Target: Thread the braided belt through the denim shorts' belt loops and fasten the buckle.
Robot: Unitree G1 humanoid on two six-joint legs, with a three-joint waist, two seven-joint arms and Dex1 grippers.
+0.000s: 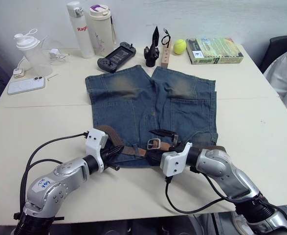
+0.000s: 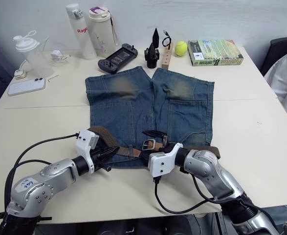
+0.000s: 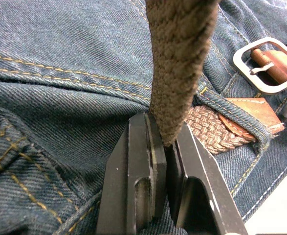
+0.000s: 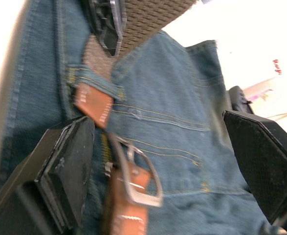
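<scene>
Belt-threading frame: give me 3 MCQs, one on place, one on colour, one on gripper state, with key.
1. Where does the buckle lie?
A. on the shorts' waistband
B. beside the book
C. on the phone

2. What colour is the ball at the table's far edge?
A. red
B. yellow-green
C. blue

3. What is the left gripper doing?
A. open above the table
B. shut on the belt
C. holding a bottle

Key: 1 A, it sits on the shorts near their front edge. 2 B, plainly yellow-green. 3 B, the left wrist view shows its fingers clamped on the belt; the right gripper is open.
</scene>
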